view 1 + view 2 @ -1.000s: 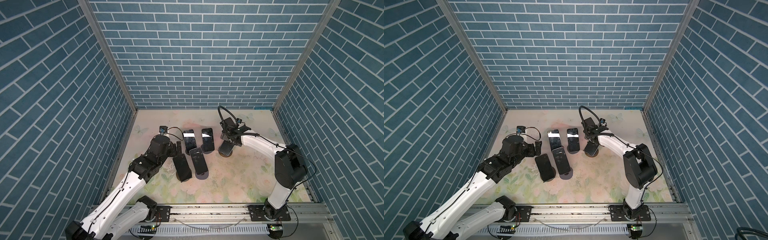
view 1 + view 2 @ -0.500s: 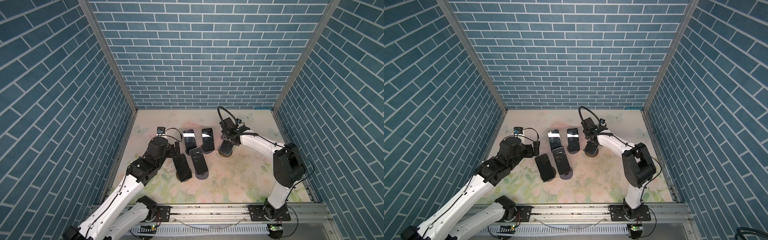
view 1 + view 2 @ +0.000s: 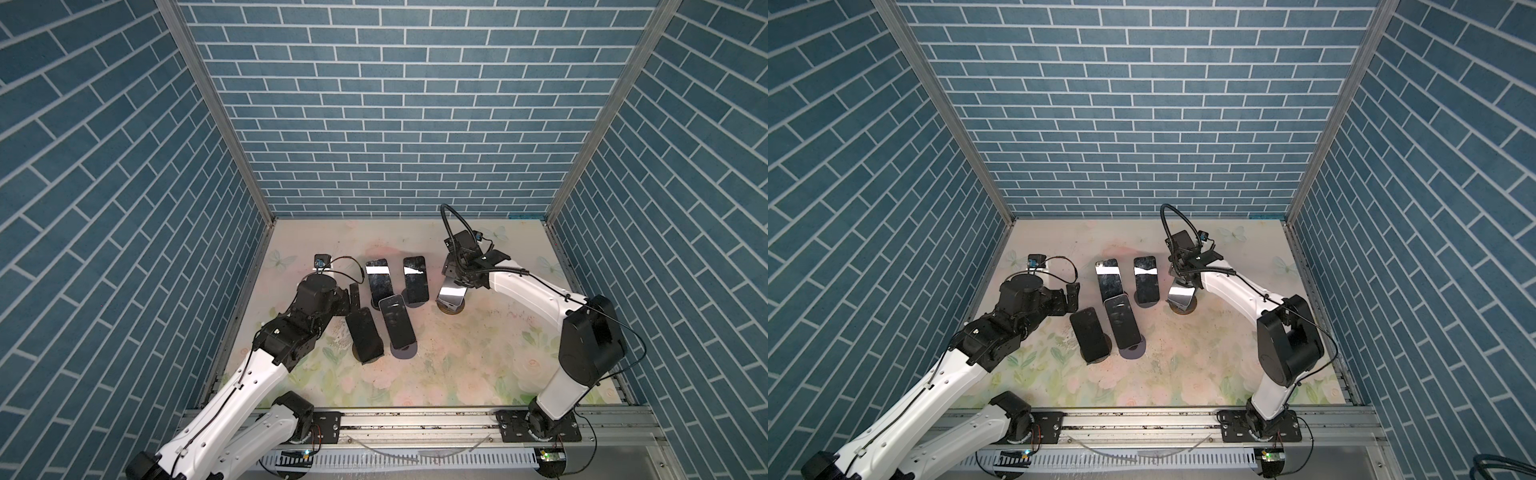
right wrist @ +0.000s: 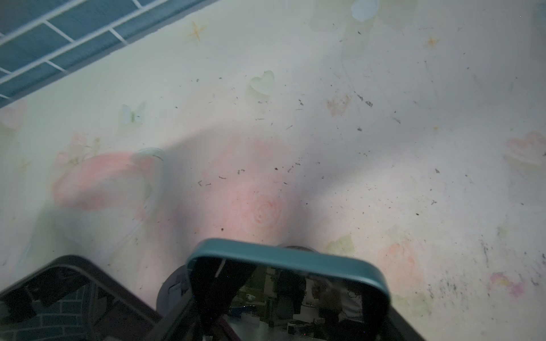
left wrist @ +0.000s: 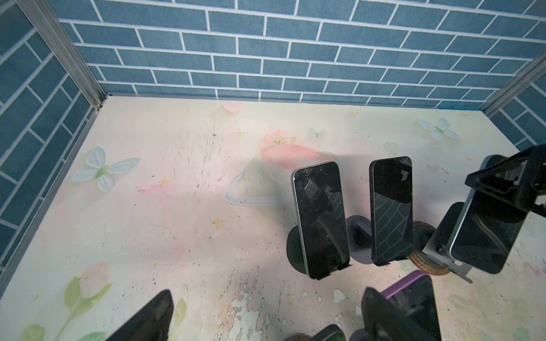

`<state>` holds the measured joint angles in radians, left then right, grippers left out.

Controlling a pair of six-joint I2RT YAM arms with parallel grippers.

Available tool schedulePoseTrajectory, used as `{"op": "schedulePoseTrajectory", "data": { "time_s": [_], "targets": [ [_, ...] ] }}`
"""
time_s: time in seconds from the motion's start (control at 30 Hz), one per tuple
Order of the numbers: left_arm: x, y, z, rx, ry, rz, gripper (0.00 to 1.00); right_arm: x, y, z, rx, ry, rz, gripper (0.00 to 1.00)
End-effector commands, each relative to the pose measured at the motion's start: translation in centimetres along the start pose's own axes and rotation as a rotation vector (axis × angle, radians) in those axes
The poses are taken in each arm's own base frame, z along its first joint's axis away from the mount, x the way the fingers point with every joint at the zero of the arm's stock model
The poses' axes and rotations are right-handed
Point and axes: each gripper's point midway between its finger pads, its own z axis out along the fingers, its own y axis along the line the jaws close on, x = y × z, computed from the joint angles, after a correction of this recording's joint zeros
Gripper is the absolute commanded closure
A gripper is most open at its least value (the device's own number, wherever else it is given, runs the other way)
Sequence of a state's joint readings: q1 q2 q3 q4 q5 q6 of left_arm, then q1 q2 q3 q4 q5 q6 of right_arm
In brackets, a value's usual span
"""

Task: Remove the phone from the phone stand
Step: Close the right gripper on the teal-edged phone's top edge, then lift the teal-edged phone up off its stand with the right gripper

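Several dark phones lean on round-based stands on the flowered tabletop. The rightmost phone (image 3: 452, 294) (image 3: 1181, 296) has a teal rim (image 4: 289, 255) and is held just off a silver phone stand (image 5: 430, 251) with a round base (image 3: 451, 308). My right gripper (image 3: 457, 279) (image 3: 1183, 280) (image 5: 508, 186) is shut on this phone's upper end, a finger on each long side. My left gripper (image 3: 353, 293) (image 5: 266, 319) stands wide open and holds nothing, just left of the front-row phones. One of its fingertips (image 5: 153, 316) hovers over bare table.
Two more phones (image 3: 379, 282) (image 3: 415, 280) stand in the back row, left of the gripped one. A black phone (image 3: 365, 334) and a purple-cased phone (image 3: 399, 326) stand in front. Blue brick walls (image 3: 395, 124) close in three sides, and a metal rail (image 3: 415, 419) runs along the front.
My right gripper's jaws have closed onto the rightmost phone's upper end. The left arm has barely shifted, and its gripper stays open.
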<state>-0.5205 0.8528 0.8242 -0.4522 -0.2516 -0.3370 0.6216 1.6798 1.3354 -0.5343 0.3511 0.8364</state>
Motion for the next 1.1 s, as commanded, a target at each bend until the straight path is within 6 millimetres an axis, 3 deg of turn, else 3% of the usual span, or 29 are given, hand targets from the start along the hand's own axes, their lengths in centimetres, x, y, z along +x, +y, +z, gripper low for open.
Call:
{"op": "schedulePoseTrajectory", "data": {
  "time_s": [0.0, 0.17, 0.33, 0.5, 0.63, 0.83, 1.07],
  "targets": [
    [0.1, -0.2, -0.1, 0.006, 0.007, -0.009, 0.0, -3.6, 1.2, -3.7, -0.093, -0.086, 0.007, 0.67],
    [0.2, -0.1, -0.1, 0.001, 0.02, -0.011, 0.0, -4.9, -1.6, -5.1, -0.08, -0.124, 0.019, 0.68],
    [0.2, -0.2, 0.0, 0.0, 0.032, -0.011, 0.0, -5.0, -6.4, -6.0, -0.024, -0.139, 0.046, 0.68],
    [0.1, -0.4, 0.2, 0.007, 0.027, -0.017, 0.0, -4.0, -11.1, -5.1, 0.049, -0.118, 0.054, 0.68],
    [0.1, -0.5, 0.4, 0.009, 0.027, -0.018, 0.0, -2.6, -13.2, -3.4, 0.091, -0.094, 0.024, 0.68],
    [0.1, -0.8, 0.4, 0.026, 0.025, -0.027, 0.0, -0.7, -14.5, 0.0, 0.099, -0.045, 0.03, 0.67],
    [0.2, -0.8, 0.3, 0.028, 0.031, -0.025, 0.0, -1.0, -13.8, 3.2, 0.106, -0.002, -0.06, 0.66]
  ]
}}
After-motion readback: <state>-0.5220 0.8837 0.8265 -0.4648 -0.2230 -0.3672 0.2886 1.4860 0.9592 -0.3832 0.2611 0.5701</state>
